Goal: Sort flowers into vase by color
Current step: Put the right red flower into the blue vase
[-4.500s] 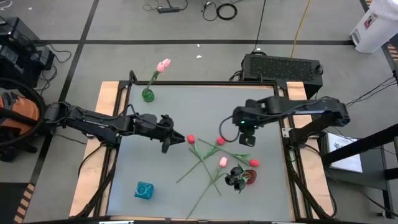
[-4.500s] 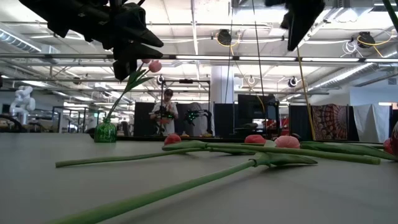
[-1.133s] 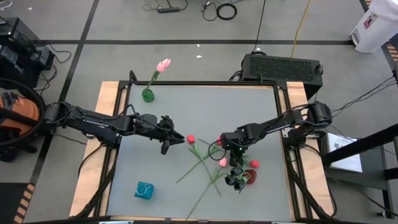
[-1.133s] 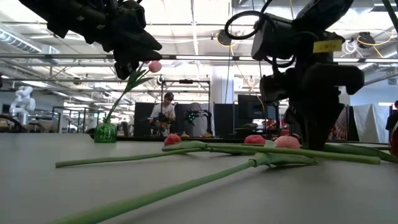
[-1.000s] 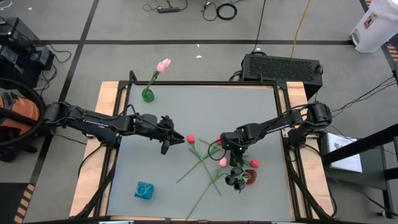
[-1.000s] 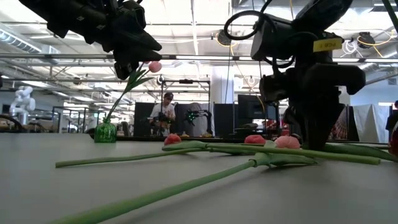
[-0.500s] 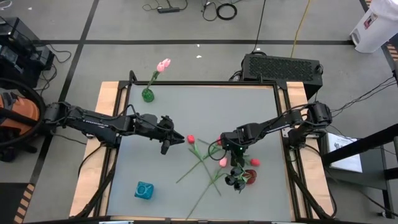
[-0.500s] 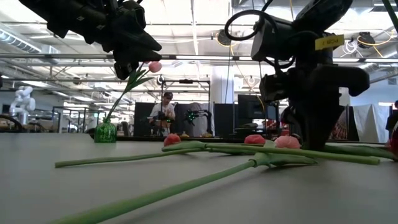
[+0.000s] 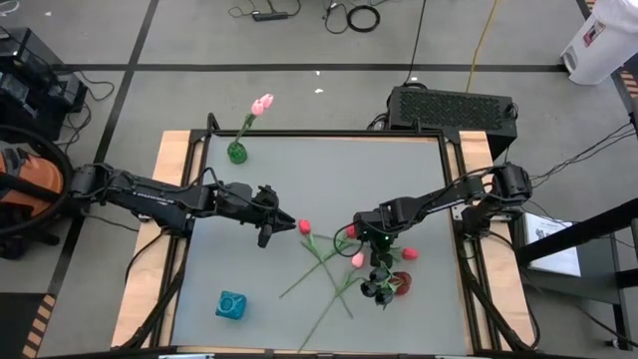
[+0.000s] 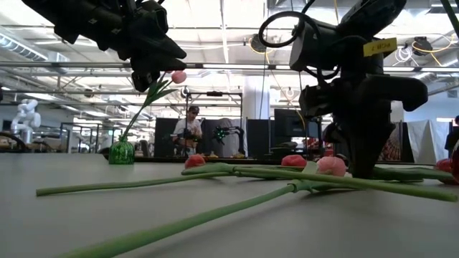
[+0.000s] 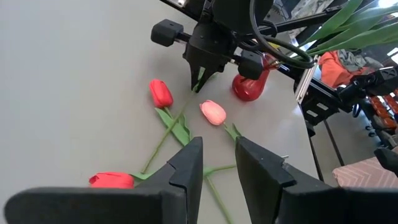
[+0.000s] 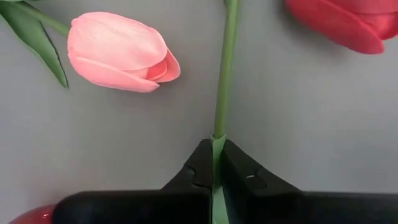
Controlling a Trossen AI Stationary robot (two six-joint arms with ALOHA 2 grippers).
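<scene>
The right gripper (image 12: 213, 167) stood low over the desk (image 9: 299, 170), its fingers (image 12: 193, 171) clenched on the thin green stem (image 12: 225, 68) of one tulip. The stem ran straight out from between the fingertips. A pink tulip head (image 12: 118, 51) lay to one side of it and a red tulip head (image 12: 339, 22) to the other, both apart from the fingers.

The left gripper (image 9: 267, 211) waited above the desk, well apart from the tangle of loose tulips (image 9: 329, 261), its fingers released and holding nothing.

A green vase (image 9: 237, 153) already held two pink tulips (image 9: 261, 103). A red vase (image 9: 401, 284) held black tulips, and a blue vase (image 9: 231, 305) held none.

Judged by appearance, the flower would be very light, with a slender, springy stem likely to bend or pivot in a pinch grip. The soft head should not be squeezed. A hold on the stem, as taken, seemed sound. The crossed stems beside it could drag along on lifting.
</scene>
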